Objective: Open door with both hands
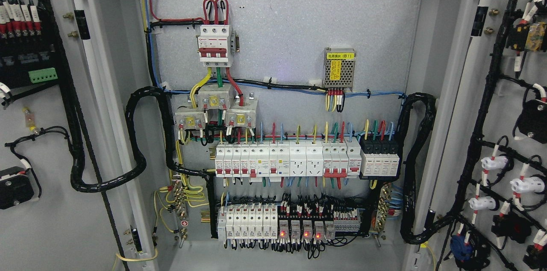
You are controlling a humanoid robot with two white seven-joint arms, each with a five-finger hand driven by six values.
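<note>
A grey electrical cabinet fills the head view with both doors swung wide open. The left door (pixel 55 219) shows its inner face at the picture's left, with black cable bundles and terminal blocks mounted on it. The right door (pixel 461 91) shows its inner face at the right, with wired lamps and switches. Between them lies the back panel (pixel 299 27) with a red-handled main breaker (pixel 215 46), a row of white breakers (pixel 288 160) and a lower row of relays (pixel 290 222). Neither of my hands nor arms shows.
Thick black cable looms (pixel 141 142) loop from the cabinet to each door near the hinges, the other one at the right (pixel 421 164). A small metal power supply (pixel 339 68) with a yellow label sits at the upper right of the panel. Red lights glow on the lower relays.
</note>
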